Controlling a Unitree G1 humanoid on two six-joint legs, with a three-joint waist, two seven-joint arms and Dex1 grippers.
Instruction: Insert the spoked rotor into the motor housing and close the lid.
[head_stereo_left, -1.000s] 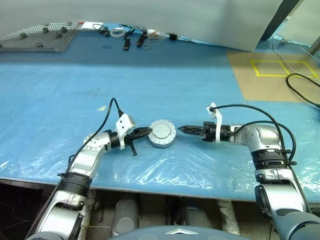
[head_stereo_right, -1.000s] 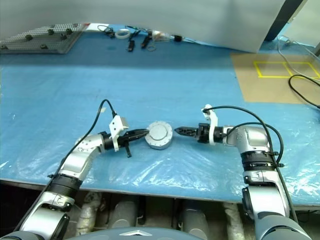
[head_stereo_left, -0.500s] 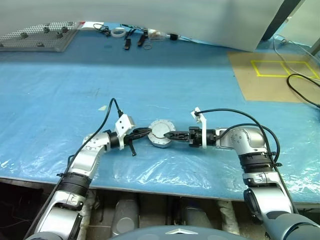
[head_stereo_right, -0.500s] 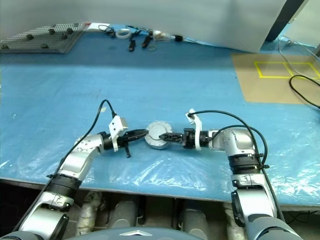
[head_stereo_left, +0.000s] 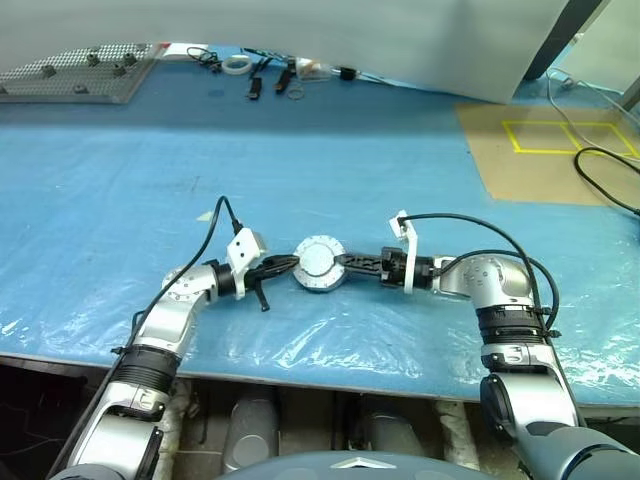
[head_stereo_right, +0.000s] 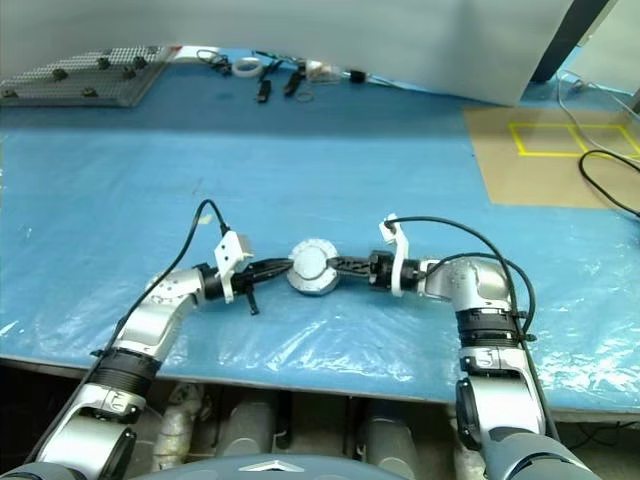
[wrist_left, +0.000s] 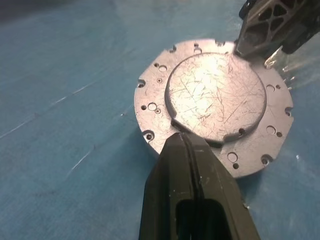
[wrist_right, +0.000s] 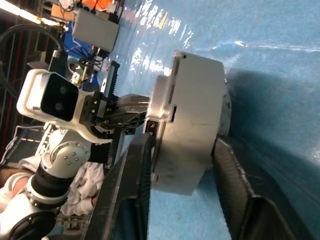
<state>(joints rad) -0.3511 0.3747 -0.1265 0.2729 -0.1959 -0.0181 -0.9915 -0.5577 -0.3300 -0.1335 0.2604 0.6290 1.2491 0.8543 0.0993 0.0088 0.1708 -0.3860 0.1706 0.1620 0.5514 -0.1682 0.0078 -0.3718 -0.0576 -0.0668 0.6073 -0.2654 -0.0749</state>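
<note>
Two sets of fingers meet at one round metal assembly near the front middle of the surface (head_stereo_left: 120, 180). Left gripper (head_stereo_left: 287, 265): its black fingers (wrist_left: 192, 170) are pressed together, their joined tip resting on the edge of the lid (wrist_left: 215, 95), at the step where the raised centre disc meets the outer ring. Right gripper (head_stereo_left: 343, 262): its fingers (wrist_right: 137, 170) stand apart, one on the lid's face and one on the underside of the housing (wrist_right: 195, 145), straddling the stack from the side opposite the left gripper; whether they press on it cannot be told. Lid: plain grey, scratched face upward, seated on the housing with the outer ring of small holes showing all round. Housing: a shallow pale shell, lying on the blue plastic sheet (head_stereo_left: 330, 180) that covers the surface. Farther back, well apart from the assembly: a perforated metal plate (head_stereo_left: 80, 72) at the left rear corner, a roll of white tape (head_stereo_left: 236, 64) with small dark parts beside it, and a brown board (head_stereo_left: 555, 150) bearing a yellow square at the right.
</note>
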